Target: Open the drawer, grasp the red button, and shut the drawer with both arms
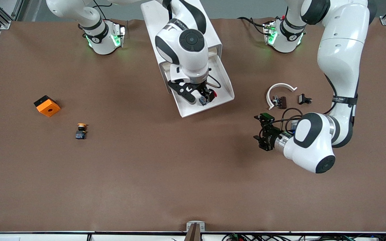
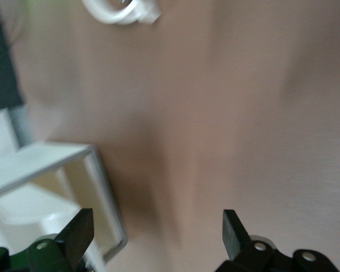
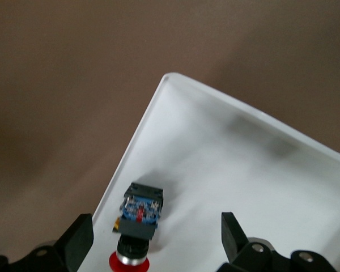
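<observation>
Nearby: orange cube [image 1: 47, 105], yellow-capped button [image 1: 81, 131].

Your right gripper [image 1: 202, 97] fills the room over the open drawer [image 1: 224, 87], jaws spread above the button [image 1: 204, 99]. Toward the left arm's end from the drawer, bare tabletop runs to the wide-open left gripper [image 1: 259, 128].

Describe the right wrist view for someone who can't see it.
The right gripper, open, hangs over a red-capped button that lies near the corner of the white drawer. Brown table surrounds the drawer.
</observation>
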You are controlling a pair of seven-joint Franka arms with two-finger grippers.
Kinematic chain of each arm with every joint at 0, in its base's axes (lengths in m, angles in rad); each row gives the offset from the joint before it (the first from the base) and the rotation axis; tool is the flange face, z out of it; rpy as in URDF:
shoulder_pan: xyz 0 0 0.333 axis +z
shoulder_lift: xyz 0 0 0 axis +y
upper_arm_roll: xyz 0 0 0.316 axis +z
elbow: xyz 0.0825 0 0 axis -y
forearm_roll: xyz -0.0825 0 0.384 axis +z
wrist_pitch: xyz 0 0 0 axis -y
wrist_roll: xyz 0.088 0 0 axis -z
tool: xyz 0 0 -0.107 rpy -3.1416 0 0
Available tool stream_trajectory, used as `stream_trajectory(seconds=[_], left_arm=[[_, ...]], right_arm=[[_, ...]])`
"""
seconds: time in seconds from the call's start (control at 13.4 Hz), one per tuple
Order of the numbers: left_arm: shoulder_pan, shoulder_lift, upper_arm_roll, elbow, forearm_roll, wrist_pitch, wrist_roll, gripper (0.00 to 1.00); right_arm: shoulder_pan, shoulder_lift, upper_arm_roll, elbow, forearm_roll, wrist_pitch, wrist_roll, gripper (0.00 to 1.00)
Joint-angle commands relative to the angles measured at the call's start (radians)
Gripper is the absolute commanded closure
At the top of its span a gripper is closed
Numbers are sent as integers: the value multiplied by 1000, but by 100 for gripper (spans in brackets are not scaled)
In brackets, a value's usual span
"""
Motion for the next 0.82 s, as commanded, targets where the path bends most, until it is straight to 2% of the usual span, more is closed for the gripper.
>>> stream_trajectory(seconds=[0.0,0.07,0.3,0.6,0.75], left_arm=[[-18,-76,5,1,125,14,152,0],[-20,-95,1,-2,186,14,232,0],[-33,-156,-33,-10,268,31,474,0],[-63,-198,-102,-37,341,56,525,0],[-61,-237,-155,-126,369,144,527,0]], right_arm=[[-18,55,7,31,13,14,52,0],[-24,66,7,36,13,26,61,0],[-21,92,9,64,18,26,63,0],[-18,114,12,91,36,28,61,0],[-12,124,12,91,36,31,58,0]])
